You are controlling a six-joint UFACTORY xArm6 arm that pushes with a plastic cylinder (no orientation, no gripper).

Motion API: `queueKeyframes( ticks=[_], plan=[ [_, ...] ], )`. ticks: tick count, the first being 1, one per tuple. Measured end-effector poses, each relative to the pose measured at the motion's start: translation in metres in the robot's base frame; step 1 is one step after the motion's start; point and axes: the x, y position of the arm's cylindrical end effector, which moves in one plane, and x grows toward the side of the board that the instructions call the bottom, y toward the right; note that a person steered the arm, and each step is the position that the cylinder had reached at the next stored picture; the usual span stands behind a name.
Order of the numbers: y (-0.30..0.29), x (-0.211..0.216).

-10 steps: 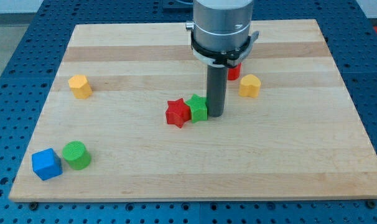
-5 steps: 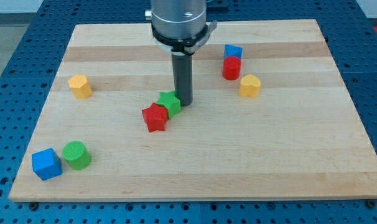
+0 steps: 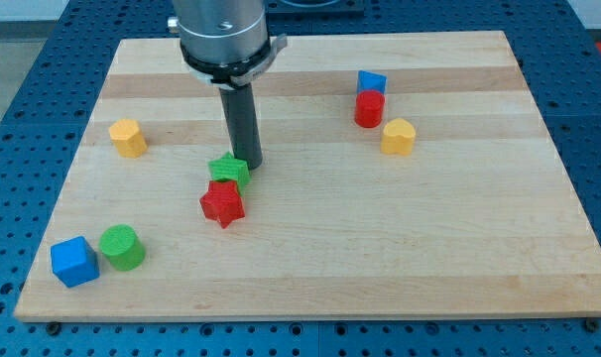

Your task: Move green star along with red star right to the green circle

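Observation:
The green star [image 3: 227,171] lies left of the board's middle, with the red star [image 3: 222,202] touching it just below. My tip [image 3: 247,165] stands against the green star's right side. The green circle [image 3: 122,247] sits near the board's bottom left corner, well left of and below both stars, with a blue cube [image 3: 73,261] touching it on its left.
A yellow block [image 3: 128,137] sits at the view's left. At the upper right are a blue block [image 3: 371,82], a red cylinder [image 3: 369,108] just below it, and a yellow block [image 3: 398,136]. The wooden board [image 3: 459,238] lies on a blue perforated table.
My tip has moved left, pushing the green star and red star left. The red star has slipped from the green star's left side to below it.

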Motion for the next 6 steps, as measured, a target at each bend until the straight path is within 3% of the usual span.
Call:
queueKeyframes(
  ticks=[6],
  plan=[
    [-0.048,0.032]
  ],
)
